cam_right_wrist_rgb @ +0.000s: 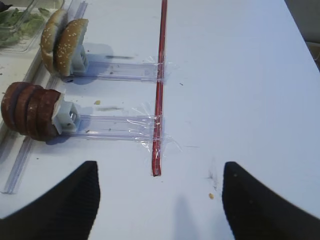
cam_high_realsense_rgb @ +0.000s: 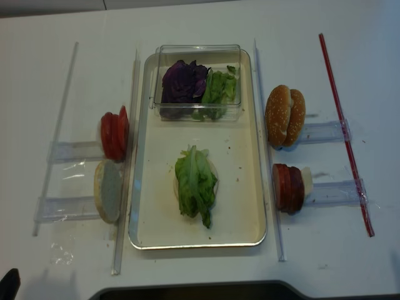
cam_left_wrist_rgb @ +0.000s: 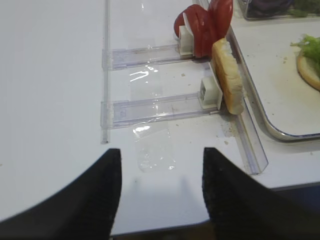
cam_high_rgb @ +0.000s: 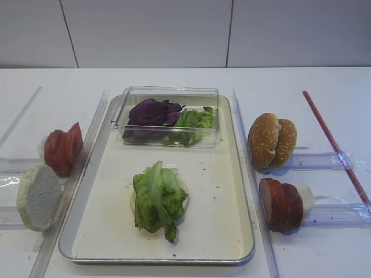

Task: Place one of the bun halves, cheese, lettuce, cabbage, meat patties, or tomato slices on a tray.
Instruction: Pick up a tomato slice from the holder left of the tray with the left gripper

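Observation:
The silver-rimmed tray lies at the middle, and on it a lettuce leaf rests over a pale bun half. Purple cabbage and more lettuce fill the clear box at its far end. Tomato slices and a cut-face bun half stand in holders on the left. Sesame bun halves and meat patties stand on the right. No cheese is in view. My left gripper is open over bare table near the front edge. My right gripper is open and empty too.
Clear plastic rails flank the tray on both sides. A red strip is taped across the right holders' ends. A loose scrap of clear tape lies just ahead of the left gripper.

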